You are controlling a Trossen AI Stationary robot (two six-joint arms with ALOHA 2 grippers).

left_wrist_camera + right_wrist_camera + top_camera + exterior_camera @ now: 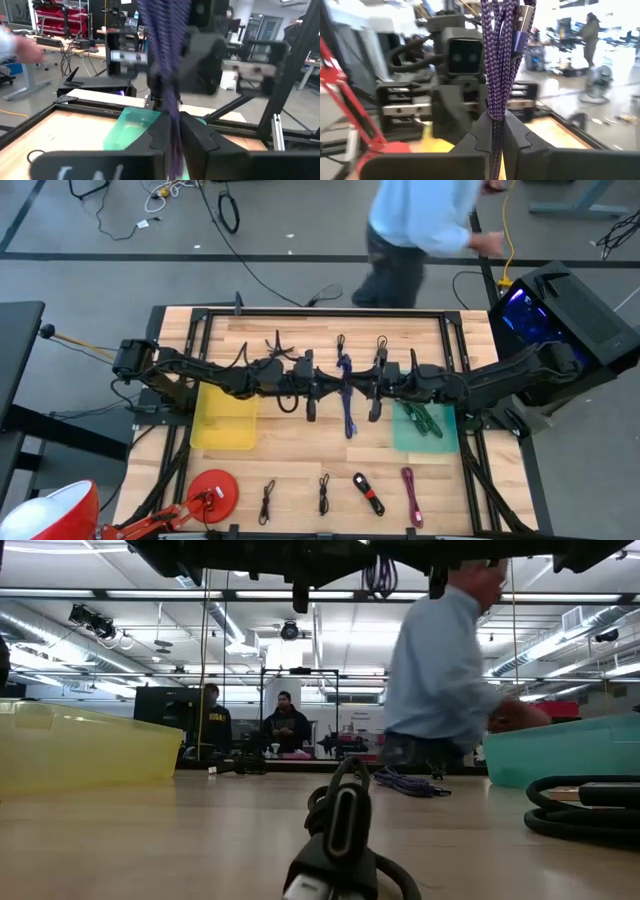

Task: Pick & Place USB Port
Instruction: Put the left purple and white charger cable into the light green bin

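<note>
Handover step, mid-table: left gripper (pixel 172 131) and right gripper (pixel 494 131) face each other, both pinching purple braided USB cable (pixel 346 395) between them. Next: left releases, right carries to teal bin (pixel 405 438) beside it.

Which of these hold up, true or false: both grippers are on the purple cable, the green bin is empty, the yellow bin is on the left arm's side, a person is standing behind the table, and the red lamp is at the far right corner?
1. Both the left gripper and the right gripper pinch the purple braided cable. True.
2. The green bin is empty. False: a green cable lies in it.
3. The yellow bin sits on the left arm's side. True.
4. A person is beyond the table's far edge. True.
5. The red lamp is at the far right corner. False: it stands at the near left.
</note>
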